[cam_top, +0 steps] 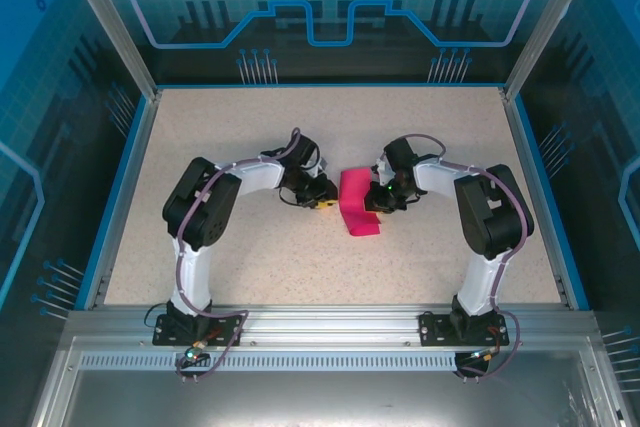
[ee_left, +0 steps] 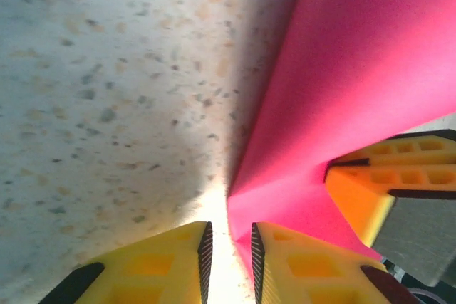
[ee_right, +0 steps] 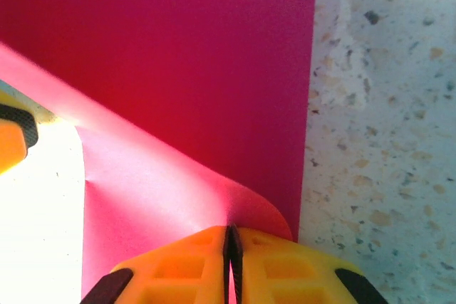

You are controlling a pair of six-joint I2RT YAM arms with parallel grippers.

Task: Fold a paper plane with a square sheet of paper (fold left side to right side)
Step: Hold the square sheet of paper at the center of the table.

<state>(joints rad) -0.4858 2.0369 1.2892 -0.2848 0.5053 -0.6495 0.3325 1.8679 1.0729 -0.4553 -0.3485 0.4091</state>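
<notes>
The square sheet of paper [cam_top: 357, 209] is magenta pink and lies mid-table, partly lifted and curled. My right gripper [cam_top: 378, 202] is shut on its edge; in the right wrist view the orange jaws [ee_right: 232, 236] pinch a raised, curving flap of the paper [ee_right: 178, 55]. My left gripper [cam_top: 325, 202] sits at the sheet's left side. In the left wrist view its yellow jaws [ee_left: 228, 247] stand slightly apart, bare table showing between them. The paper [ee_left: 342, 90] rises beside its right finger. The right gripper's orange fingers [ee_left: 385, 176] show at that view's right edge.
The speckled beige table [cam_top: 300, 127] is walled by blue rails and an aluminium frame. Both arms bend inward toward the centre, their wrists close together. A tip of the left gripper's finger [ee_right: 11, 133] shows at the left edge of the right wrist view.
</notes>
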